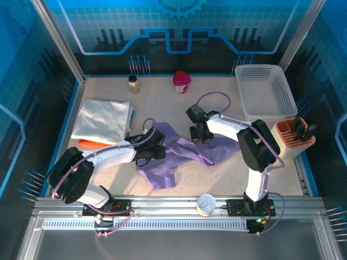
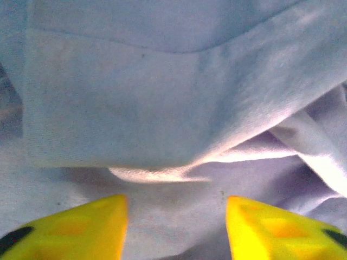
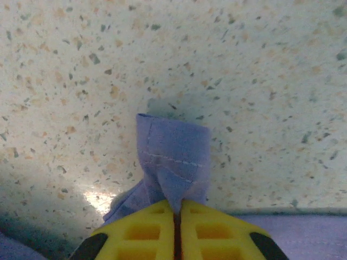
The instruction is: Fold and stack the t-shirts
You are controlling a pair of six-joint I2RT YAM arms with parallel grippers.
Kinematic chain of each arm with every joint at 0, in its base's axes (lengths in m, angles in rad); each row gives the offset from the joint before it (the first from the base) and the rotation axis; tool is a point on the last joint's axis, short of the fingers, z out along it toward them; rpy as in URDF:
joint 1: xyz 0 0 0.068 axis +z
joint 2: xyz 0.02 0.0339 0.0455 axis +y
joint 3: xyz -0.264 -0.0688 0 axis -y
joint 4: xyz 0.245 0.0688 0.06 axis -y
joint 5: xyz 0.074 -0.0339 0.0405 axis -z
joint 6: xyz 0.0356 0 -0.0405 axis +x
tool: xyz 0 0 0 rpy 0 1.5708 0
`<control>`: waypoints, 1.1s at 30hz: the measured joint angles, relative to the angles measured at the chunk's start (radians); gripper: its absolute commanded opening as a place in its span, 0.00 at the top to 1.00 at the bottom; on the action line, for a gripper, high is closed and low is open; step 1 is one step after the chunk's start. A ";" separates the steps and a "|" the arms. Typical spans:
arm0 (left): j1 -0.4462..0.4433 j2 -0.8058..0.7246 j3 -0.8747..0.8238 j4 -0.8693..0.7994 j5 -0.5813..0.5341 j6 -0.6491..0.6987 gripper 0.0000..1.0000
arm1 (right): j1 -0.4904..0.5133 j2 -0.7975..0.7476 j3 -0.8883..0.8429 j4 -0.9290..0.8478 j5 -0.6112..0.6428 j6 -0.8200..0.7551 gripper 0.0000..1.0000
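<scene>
Lavender t-shirt (image 1: 181,154): crumpled at centre frame on the surface (image 1: 162,103).
Right pincer (image 3: 178,205): clamped tight on a hem fold, probably to draw it flat.
Left pincer (image 2: 176,219): jaws spread, empty, low over the cloth.
White t-shirt (image 1: 102,120): folded at left, over the orange t-shirt (image 1: 89,144); seemingly the stack.

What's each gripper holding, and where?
Right gripper pinches a stitched hem fold of the crumpled lavender cloth t-shirt. Left gripper open above it, holding nothing.
</scene>
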 measured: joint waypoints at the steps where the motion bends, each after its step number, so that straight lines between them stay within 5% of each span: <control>1: 0.011 -0.014 -0.001 -0.006 0.005 -0.003 0.38 | 0.000 -0.023 -0.013 0.010 0.008 0.004 1.00; 8: 0.275 -0.139 0.002 -0.018 0.106 0.032 0.42 | 0.010 -0.229 -0.176 0.112 0.026 0.004 1.00; 14: 0.399 -0.043 0.111 -0.034 0.153 0.109 0.44 | 0.050 -0.307 -0.271 0.161 0.049 0.005 1.00; 22: 0.442 0.214 0.251 0.003 0.225 0.175 0.47 | 0.070 -0.412 -0.364 0.188 0.077 0.008 1.00; 25: 0.439 0.305 0.334 0.014 0.246 0.206 0.56 | 0.070 -0.417 -0.366 0.185 0.082 0.013 1.00; 33: 0.394 0.460 0.498 0.023 0.237 0.269 0.57 | 0.069 -0.417 -0.366 0.169 0.097 0.035 1.00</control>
